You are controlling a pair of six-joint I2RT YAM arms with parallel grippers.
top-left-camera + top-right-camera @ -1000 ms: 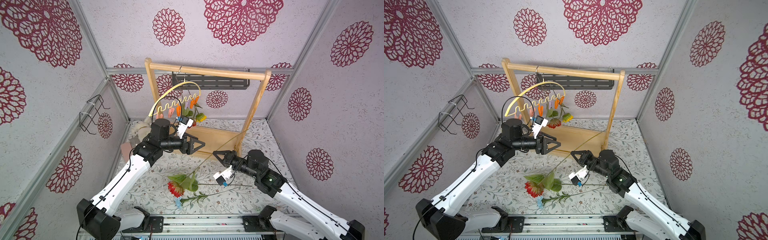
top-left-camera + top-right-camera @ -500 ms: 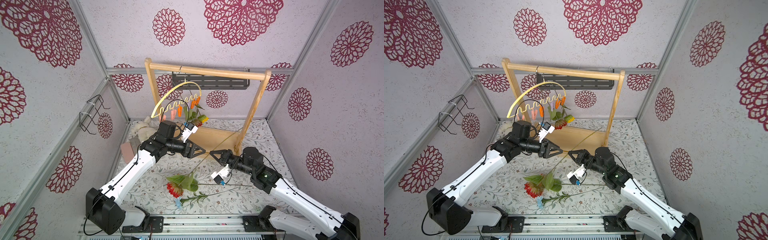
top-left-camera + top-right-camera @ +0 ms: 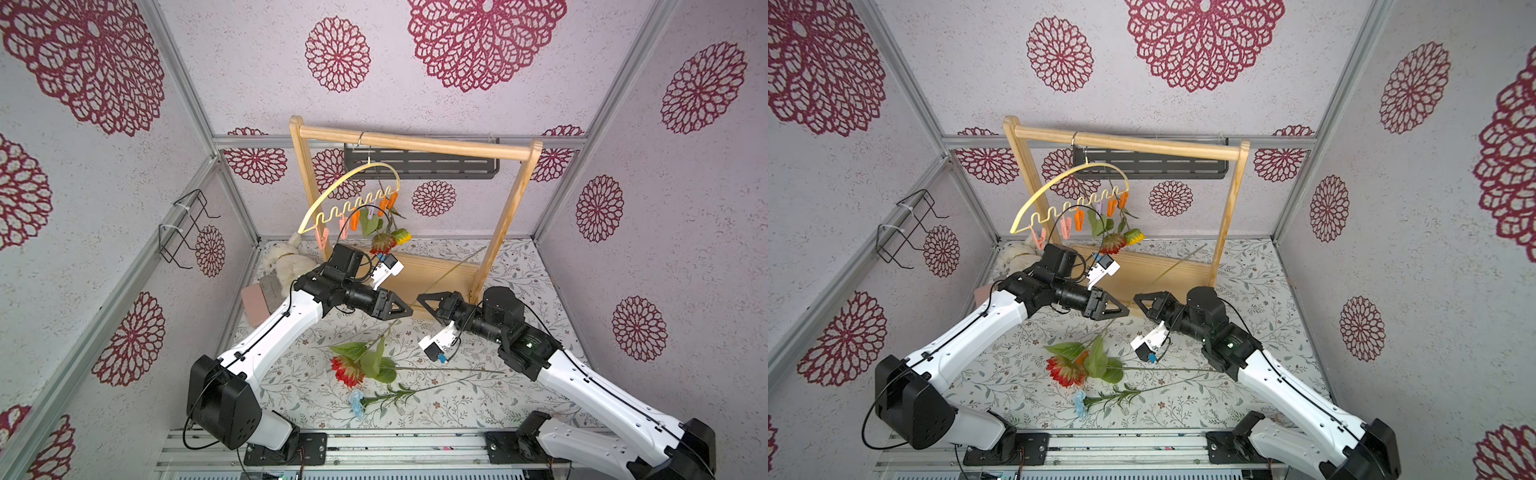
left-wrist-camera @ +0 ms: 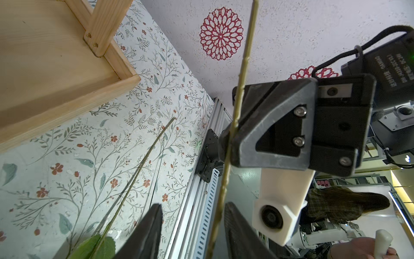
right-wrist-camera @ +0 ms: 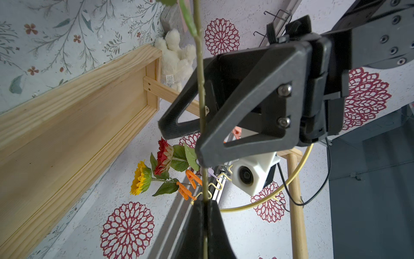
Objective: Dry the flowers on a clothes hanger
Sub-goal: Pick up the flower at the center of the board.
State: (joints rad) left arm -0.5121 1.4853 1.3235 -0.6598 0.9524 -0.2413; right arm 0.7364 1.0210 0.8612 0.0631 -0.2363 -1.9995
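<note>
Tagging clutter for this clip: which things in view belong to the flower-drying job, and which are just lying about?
Job: clothes hanger; yellow flower and dark red flower clipped to it; flower stem held by right gripper; orange-red flower and blue flower on the table.
Lying about: plush toy, pink block, wire basket, black shelf.

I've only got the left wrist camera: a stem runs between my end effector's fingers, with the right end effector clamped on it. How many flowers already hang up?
Observer: Two, a yellow flower and a red flower, heads down on the clothes hanger.
Operator: Any clothespin free?
Observer: The pink clothespin farthest from those flowers holds nothing.
Operator: Anything lying outside my view?
Observer: A light blue flower lies on the table.
</note>
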